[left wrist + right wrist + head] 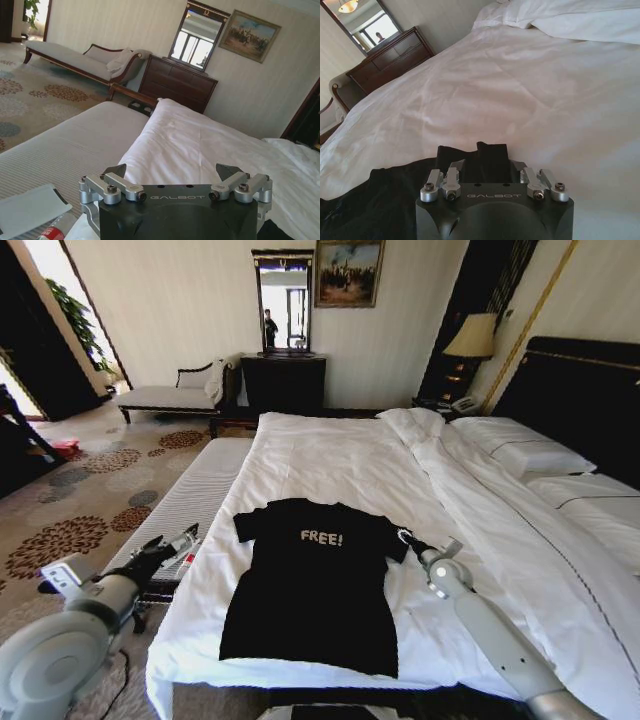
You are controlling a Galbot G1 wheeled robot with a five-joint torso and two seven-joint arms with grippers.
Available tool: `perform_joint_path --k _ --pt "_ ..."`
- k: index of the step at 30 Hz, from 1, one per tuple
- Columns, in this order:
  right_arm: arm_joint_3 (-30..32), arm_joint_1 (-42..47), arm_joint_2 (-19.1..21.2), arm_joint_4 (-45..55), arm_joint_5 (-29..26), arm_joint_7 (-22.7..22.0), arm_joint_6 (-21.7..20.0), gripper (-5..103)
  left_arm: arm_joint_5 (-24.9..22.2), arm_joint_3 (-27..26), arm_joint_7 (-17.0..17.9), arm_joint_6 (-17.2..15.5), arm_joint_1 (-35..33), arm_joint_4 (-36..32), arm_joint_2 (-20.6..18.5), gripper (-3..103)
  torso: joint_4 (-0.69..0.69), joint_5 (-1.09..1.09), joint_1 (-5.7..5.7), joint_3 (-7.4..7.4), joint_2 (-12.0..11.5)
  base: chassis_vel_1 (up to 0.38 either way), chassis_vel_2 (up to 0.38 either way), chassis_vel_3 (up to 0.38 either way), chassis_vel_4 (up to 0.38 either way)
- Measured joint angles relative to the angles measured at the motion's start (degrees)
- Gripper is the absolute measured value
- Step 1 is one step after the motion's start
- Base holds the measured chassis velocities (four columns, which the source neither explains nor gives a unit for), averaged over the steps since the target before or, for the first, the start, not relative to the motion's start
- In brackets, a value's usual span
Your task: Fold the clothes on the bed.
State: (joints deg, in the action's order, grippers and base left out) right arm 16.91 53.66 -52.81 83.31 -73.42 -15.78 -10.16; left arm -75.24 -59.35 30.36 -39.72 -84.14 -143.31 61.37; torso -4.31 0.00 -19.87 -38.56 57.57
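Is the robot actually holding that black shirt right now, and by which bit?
The right gripper is open at the T-shirt's sleeve edge, not clamped. The left gripper is open, empty, beside the bed.

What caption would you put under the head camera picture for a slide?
Black T-shirt lies flat on the bed; right gripper at its sleeve, left gripper over the bench.
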Motion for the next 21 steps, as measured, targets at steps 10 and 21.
perform_joint_path --k 10,21 --pt "-0.1 0.1 -0.2 -1.2 1.2 0.1 0.7 17 -2.2 -1.2 0.9 0.8 5.2 1.1 -1.8 100 0.0 0.0 0.0 0.0 0.0 0.0 0.0 0.0 0.0" --pt "0.3 1.3 1.2 3.8 1.1 -2.8 1.4 0 -4.2 -2.6 1.9 1.1 11.9 4.3 -2.8 100 -0.01 0.0 0.0 0.0 0.0 0.0 0.0 0.0 0.0"
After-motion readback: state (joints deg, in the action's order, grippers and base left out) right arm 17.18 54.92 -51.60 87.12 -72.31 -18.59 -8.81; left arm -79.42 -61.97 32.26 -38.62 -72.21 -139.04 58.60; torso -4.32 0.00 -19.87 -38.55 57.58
